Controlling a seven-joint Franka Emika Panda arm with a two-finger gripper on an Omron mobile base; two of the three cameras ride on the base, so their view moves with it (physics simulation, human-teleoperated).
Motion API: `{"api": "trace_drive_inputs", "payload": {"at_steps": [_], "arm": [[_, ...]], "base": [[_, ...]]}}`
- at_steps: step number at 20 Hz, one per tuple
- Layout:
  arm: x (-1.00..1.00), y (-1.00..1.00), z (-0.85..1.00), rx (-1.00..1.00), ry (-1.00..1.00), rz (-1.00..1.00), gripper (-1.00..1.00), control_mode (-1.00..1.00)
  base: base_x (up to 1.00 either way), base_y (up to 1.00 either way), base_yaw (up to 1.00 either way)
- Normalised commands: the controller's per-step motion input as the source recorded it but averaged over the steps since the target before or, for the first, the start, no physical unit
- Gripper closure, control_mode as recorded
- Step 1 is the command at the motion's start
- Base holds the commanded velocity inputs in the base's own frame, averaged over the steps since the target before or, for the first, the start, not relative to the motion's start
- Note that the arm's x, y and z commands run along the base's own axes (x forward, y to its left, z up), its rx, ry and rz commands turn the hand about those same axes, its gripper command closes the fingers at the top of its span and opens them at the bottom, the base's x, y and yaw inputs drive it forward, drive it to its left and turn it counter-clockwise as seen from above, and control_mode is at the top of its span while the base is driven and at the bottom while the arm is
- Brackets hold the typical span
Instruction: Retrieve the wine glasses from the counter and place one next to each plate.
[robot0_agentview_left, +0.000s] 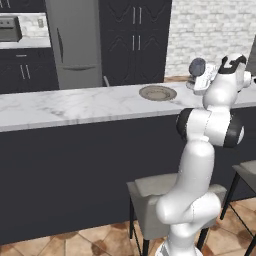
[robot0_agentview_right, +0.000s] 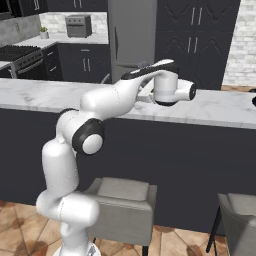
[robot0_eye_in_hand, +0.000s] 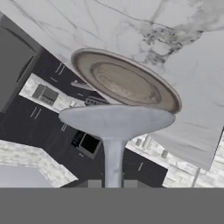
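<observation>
A greyish plate with a dark rim lies on the white marble counter. My gripper hovers over the counter just right of that plate, shut on a wine glass whose greyish-purple bowl shows above the hand. In the hand view the glass's round foot and thin stem rise from between my fingertips, with the plate right behind the foot. In the right base view my hand hides the glass. The second glass is out of view.
Grey stools stand against the counter's dark front, and another stool is at the right. A steel fridge and dark cabinets line the far wall beyond the counter.
</observation>
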Motion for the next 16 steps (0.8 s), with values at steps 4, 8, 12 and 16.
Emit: {"api": "trace_drive_inputs", "payload": {"at_steps": [4, 8, 12, 16], "arm": [[0.31, 0.00, -0.21, 0.03, 0.05, 0.08, 1.00, -1.00], [0.36, 0.00, -0.12, 0.03, 0.06, 0.06, 1.00, -1.00], [0.46, 0.00, -0.02, 0.00, 0.12, 0.01, 1.00, -1.00], [0.26, 0.00, -0.04, 0.00, 0.10, 0.00, 1.00, -1.00]], "base": [[0.00, 0.00, 0.00], [0.00, 0.00, 0.00], [0.00, 0.00, 0.00], [0.00, 0.00, 0.00]]}}
